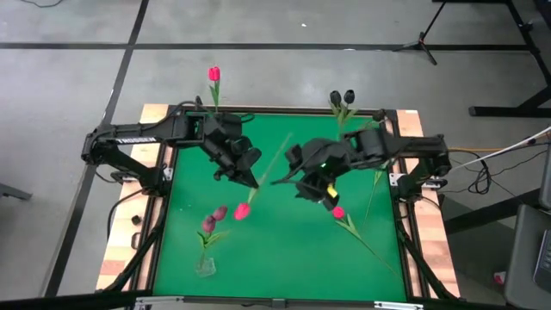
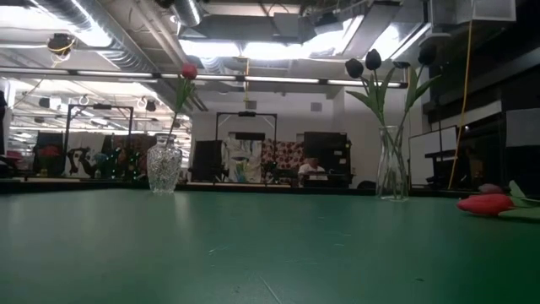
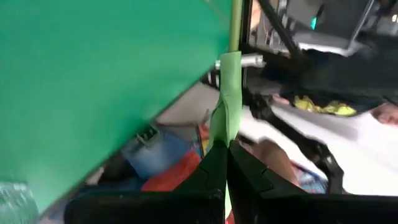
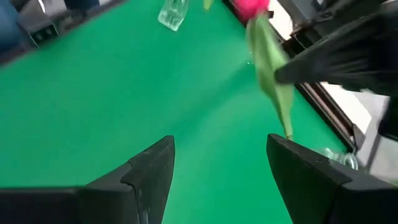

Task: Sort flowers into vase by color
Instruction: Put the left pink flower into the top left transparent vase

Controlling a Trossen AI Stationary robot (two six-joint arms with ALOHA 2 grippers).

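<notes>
On the left of the green table (image 1: 284, 250), a clear vase (image 1: 206, 264) near the front edge holds two dusky maroon tulips (image 1: 213, 218). At the far left corner another vase (image 2: 164, 166) carries a single pink-red tulip (image 1: 213, 74).

The left gripper (image 1: 252, 182) hangs over the middle of the table, its fingers pinched tight on the green stem of a pink-red tulip (image 1: 242, 209); the head points down toward the maroon pair and the stem runs up and away across the table toward the right arm. In the left wrist view the stem (image 3: 227, 106) rises straight from between the closed fingers.

Just to the right, the right gripper (image 1: 303, 185) hovers over the table with its fingers (image 4: 149, 174) spread wide and nothing between them; the held flower crosses close in front of it.

Farther right, one more pink-red tulip (image 1: 338, 212) lies flat on the table, stem trailing toward the front right corner. At the far right corner a tall vase (image 2: 392, 165) holds several near-black tulips (image 1: 342, 97).
</notes>
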